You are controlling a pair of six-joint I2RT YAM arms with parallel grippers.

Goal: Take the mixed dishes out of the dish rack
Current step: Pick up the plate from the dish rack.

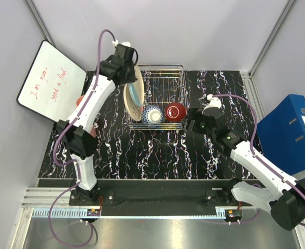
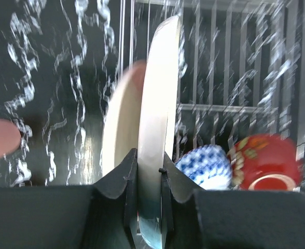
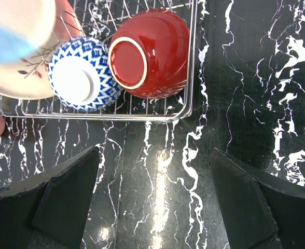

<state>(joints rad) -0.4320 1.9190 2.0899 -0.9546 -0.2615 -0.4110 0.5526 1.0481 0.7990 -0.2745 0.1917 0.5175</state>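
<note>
The rectangular silver wire-grid dish rack (image 1: pixel 165 88) is thin, shiny bare metal. The round red bowl (image 3: pixel 157 52), blue-white patterned bowl (image 3: pixel 101 56) and round cream plate (image 2: pixel 158 104) look smooth, glossy glazed ceramic. The black white-veined tabletop (image 3: pixel 246 78) looks smooth.

1. Top external view: bright, even light and sharp focus throughout. A pale glare band runs along the metal ledge (image 1: pixel 157 231) at the near edge.
2. Left wrist view: heavy motion blur. The blue-edged plate (image 2: pixel 160 104) is washed out along its rim, the red bowl (image 2: pixel 266 161) is smeared, and the dish rack (image 2: pixel 235 78) wires are streaked.
3. Right wrist view: crisp centre, with a soft sheen on the red bowl. The blue-edged plate is out of focus in the upper left corner.
</note>
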